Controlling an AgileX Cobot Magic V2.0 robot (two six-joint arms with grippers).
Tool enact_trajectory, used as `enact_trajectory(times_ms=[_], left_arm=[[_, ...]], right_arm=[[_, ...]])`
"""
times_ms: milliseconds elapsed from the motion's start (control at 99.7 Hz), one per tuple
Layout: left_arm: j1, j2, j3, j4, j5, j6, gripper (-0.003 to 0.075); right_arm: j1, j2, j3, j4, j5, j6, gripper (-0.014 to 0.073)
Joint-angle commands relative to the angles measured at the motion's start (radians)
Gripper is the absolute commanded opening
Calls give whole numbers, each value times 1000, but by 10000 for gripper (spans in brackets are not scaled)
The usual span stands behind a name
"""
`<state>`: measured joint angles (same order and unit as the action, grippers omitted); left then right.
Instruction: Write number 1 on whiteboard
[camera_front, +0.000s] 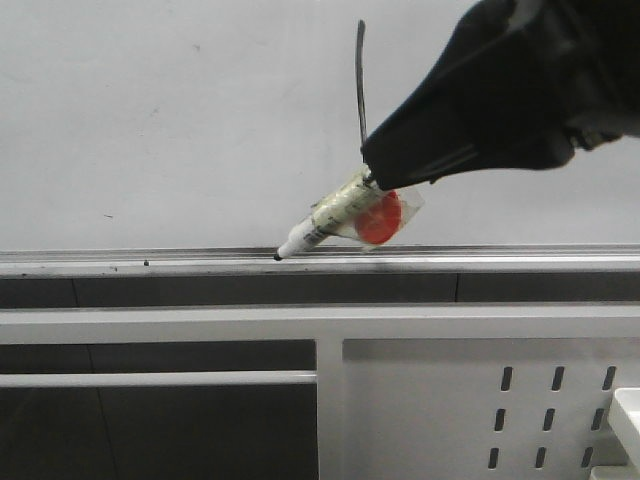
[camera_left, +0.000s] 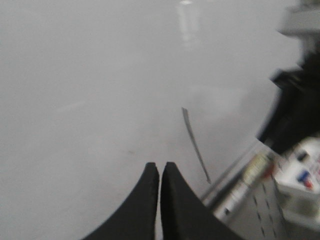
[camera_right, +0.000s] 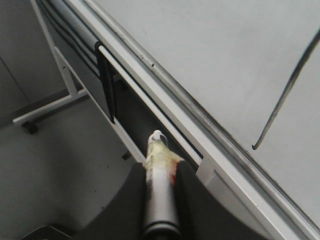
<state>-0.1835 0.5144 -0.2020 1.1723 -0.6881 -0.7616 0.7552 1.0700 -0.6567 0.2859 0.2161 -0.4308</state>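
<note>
L gripper: I see fingers pressed together, nothing between them, pointing at the whiteboard; number 1 is a thin dark near-vertical stroke on the board, upper centre-right in front view, small hook at lower end per R wrist cam; marker pen slants down-left, tip at the tray rail; label on barrel too blurred to read; red blob beside it; R gripper clamped on the pen.
</note>
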Motion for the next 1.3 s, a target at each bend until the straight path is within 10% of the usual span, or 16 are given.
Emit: enact_trajectory(times_ms=[0,291,1294], left_arm=[[4,67,-44,216,-88,-60,14],[4,283,-73,235,-223,-87,430],[4,562,-174,203,-291,42,421]], right_arm=[[1,4,-98,-38,73,-1,-71],[42,68,-244,-48,231,-3,-71],[165,122,-415,-40,264,-3,-71]])
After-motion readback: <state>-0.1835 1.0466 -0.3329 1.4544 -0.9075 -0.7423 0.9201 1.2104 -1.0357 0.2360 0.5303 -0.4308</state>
